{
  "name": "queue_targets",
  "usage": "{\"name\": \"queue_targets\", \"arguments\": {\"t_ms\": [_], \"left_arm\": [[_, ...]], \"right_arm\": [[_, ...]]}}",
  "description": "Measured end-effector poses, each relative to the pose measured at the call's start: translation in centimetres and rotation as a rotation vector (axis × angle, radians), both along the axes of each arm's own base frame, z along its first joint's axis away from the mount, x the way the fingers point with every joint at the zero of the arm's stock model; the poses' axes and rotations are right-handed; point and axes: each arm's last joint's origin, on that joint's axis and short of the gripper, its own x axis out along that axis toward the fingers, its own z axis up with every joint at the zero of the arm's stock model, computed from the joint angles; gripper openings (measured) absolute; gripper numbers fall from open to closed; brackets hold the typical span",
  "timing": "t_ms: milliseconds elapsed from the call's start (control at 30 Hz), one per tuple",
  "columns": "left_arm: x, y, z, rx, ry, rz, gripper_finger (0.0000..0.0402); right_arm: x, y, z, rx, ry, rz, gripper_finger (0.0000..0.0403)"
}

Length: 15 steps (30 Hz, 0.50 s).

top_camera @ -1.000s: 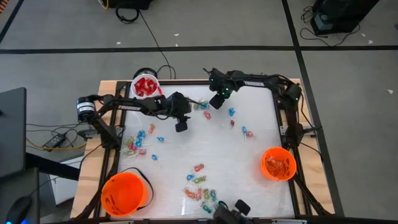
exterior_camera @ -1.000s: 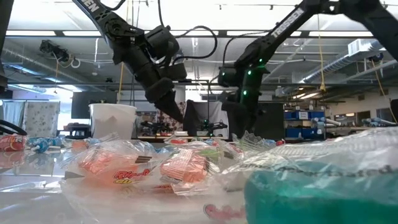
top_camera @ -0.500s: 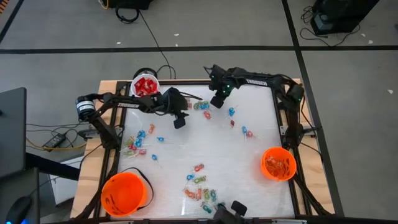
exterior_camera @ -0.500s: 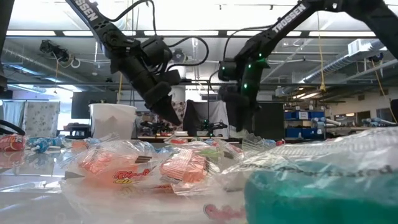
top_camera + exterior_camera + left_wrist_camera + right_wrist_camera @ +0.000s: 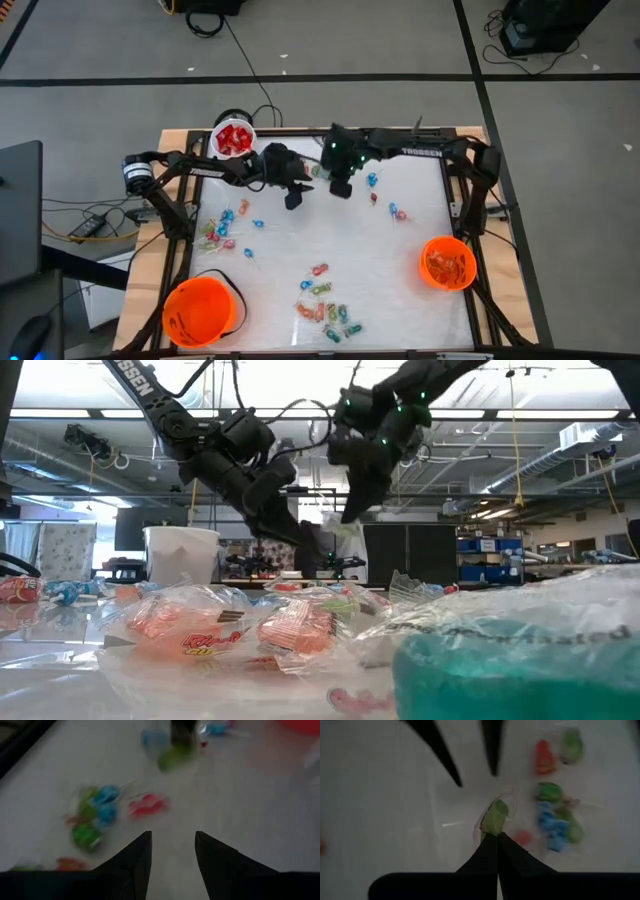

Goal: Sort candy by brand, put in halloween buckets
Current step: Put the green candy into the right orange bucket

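Pinching a green wrapped candy [image 5: 494, 818] between closed fingers, the right hand [image 5: 340, 187] is hanging above the tabletop [image 5: 400, 270]; the left hand [image 5: 292, 200] is waiting beside it, fingers apart and empty.

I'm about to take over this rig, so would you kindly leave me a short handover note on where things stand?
Right gripper: shut on a green candy, raised over the table's far middle.
Left gripper: open, empty, close beside it.
White pail, far left corner: holds red packets.
Right orange bucket: some candy inside.
Left orange bucket: contents unclear.
Left to do: drop the green piece, then sort the loose candy clustered at the near edge, left side and far middle.
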Motion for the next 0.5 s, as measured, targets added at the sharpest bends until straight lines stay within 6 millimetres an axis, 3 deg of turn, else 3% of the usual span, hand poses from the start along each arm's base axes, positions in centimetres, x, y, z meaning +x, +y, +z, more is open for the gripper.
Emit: {"name": "queue_targets", "arguments": {"t_ms": [200, 333, 500], "left_arm": [[0.5, -1.2, 0.0, -0.005, -0.002, -0.048, 0.0156], [0.3, -1.3, -0.2, -0.015, 0.023, -0.048, 0.0156], [0.3, -1.3, -0.3, -0.008, 0.035, -0.033, 0.0156]], "right_arm": [[0.1, 4.3, -0.1, -0.041, 0.123, 0.056, 0.0004], [-1.5, 7.1, 1.0, -0.069, 0.240, 0.059, 0.0004], [-4.5, 11.1, 3.1, -0.049, 0.246, 0.116, 0.0003]]}}
